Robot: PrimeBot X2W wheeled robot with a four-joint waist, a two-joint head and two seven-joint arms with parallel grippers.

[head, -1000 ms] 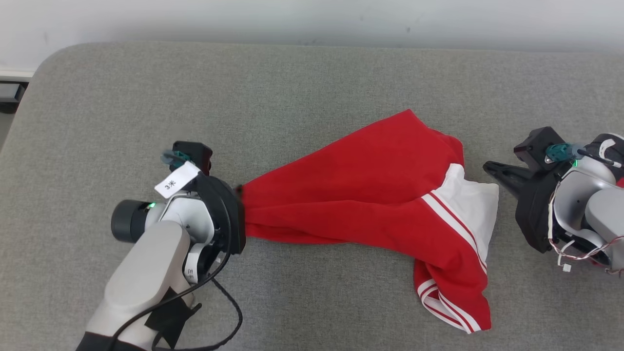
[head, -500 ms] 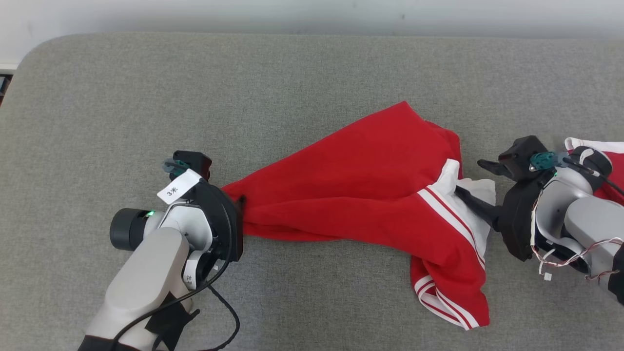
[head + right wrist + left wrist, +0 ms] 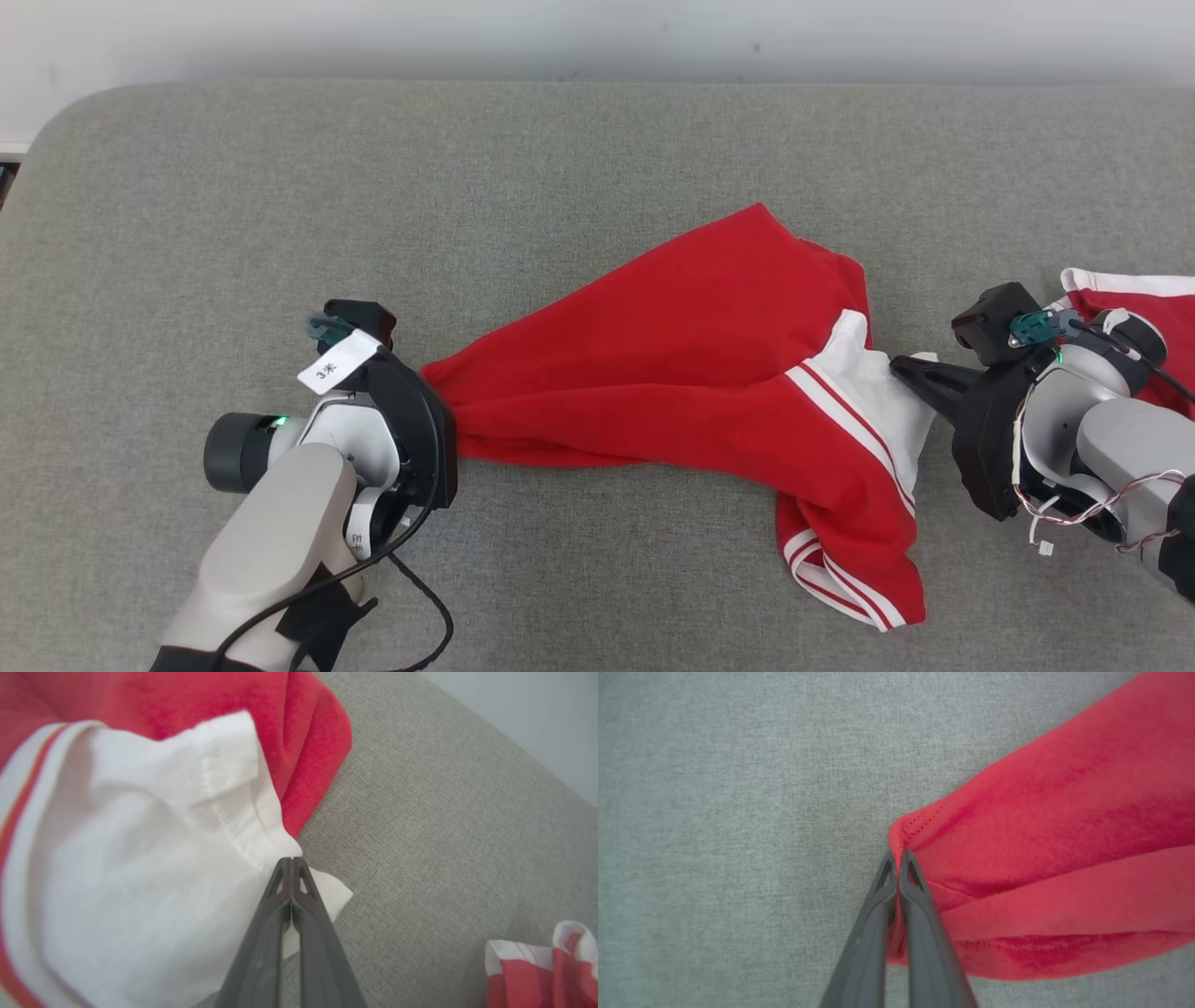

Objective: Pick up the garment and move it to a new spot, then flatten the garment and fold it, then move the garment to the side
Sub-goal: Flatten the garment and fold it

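At left tip and right white hem of garment (image 3: 672, 373): clamped in left fingers (image 3: 920, 914), right fingers (image 3: 315, 933); soft, light, limp; best taken by corners.

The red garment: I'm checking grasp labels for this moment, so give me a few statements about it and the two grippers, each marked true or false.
1. The left gripper is shut on a red corner of the garment. True.
2. The right gripper grips the striped red hem. False: its fingers are shut on the white part at the garment's edge.
3. The garment lies flat and neatly folded. False: it is creased and bunched, drawn out between the two grippers.
4. A second red and white cloth lies apart from the garment, on the right gripper's side. True.
5. The garment hangs in the air. False: it rests on the grey surface.
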